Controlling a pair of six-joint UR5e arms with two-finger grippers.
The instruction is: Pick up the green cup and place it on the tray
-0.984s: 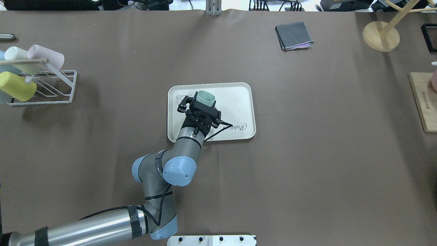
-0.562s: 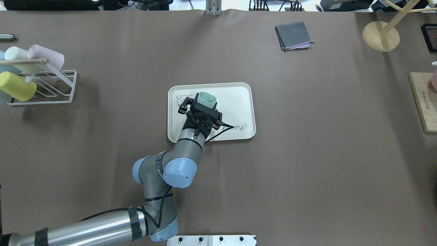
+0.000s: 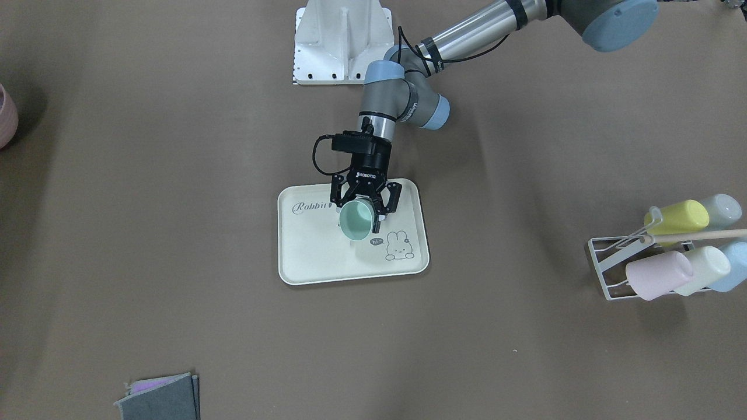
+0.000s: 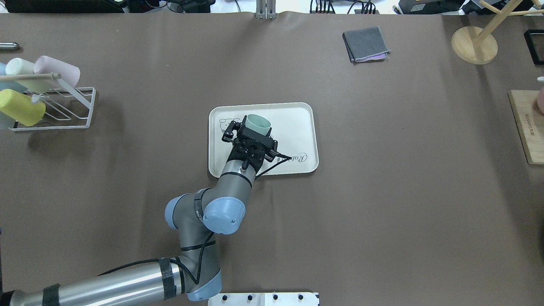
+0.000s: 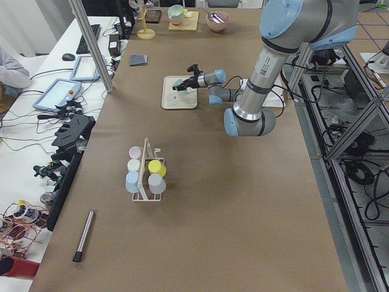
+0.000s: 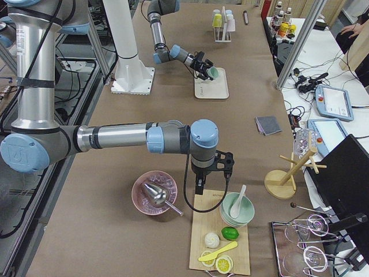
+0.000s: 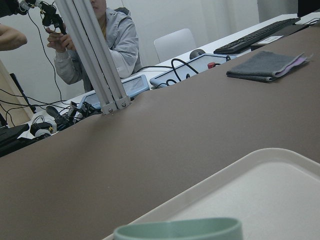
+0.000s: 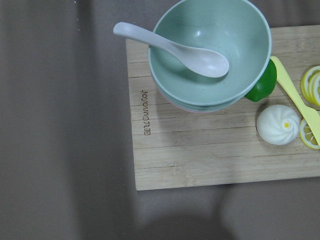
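The green cup [image 3: 356,220] is mint inside and tilted, with its mouth facing away from the robot. My left gripper [image 3: 360,216] is opening around the green cup, letting go of it just above the tray [image 3: 327,256], near the bunny drawing. In the overhead view the cup [image 4: 259,122] sits at the gripper [image 4: 251,129] over the tray's [image 4: 297,123] left half. The left wrist view shows the cup rim [image 7: 180,230] and the tray [image 7: 260,200]. My right gripper [image 6: 199,186] hangs over a wooden board; it is wide open and empty.
A white wire rack [image 4: 63,102] holds a yellow-green cup [image 4: 21,108], a cream cup and a pink cup at the far left. A folded grey cloth [image 4: 365,43] and a wooden stand [image 4: 474,44] lie at the back right. The wooden board [image 8: 200,150] carries stacked bowls [image 8: 210,50].
The left gripper and the cup have shifted only a little over the tray. Nothing else has moved.
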